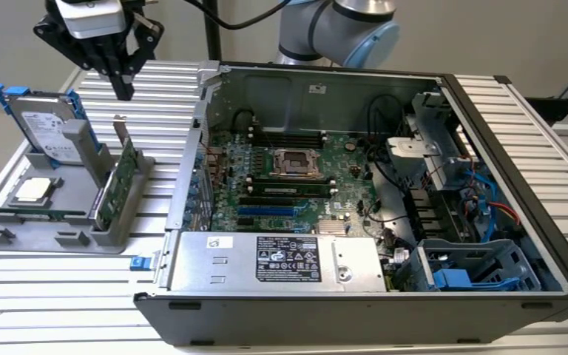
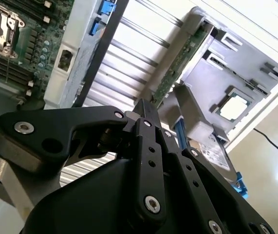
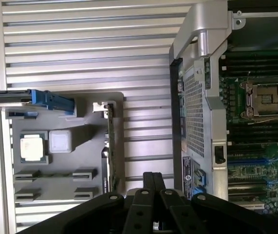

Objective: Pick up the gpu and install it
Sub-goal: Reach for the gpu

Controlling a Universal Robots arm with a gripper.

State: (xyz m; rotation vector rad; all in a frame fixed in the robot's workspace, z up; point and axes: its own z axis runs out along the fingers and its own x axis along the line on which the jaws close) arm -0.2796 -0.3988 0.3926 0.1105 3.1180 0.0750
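The gpu (image 1: 116, 185) stands on edge in a slot of the grey holder (image 1: 62, 238) on the exterior view's left, green board showing and its silver bracket pointing up. The first wrist view shows the gpu (image 3: 110, 146) edge-on as a thin line, and in the second wrist view the gpu (image 2: 177, 63) is a green edge. My gripper (image 1: 123, 87) hangs high above the table beside the gpu, on the computer case's side, touching nothing. Its black fingers (image 3: 153, 181) are pressed together, shut and empty; the gripper (image 2: 143, 108) tip lies just short of the card.
The open computer case (image 1: 521, 163) lies to the exterior view's right of the holder, motherboard (image 1: 294, 177) exposed with blue slots (image 1: 267, 210). A hard drive (image 1: 44, 127) with a blue frame and a processor chip (image 1: 35, 189) share the holder. The ribbed metal table (image 1: 47, 296) surrounds both.
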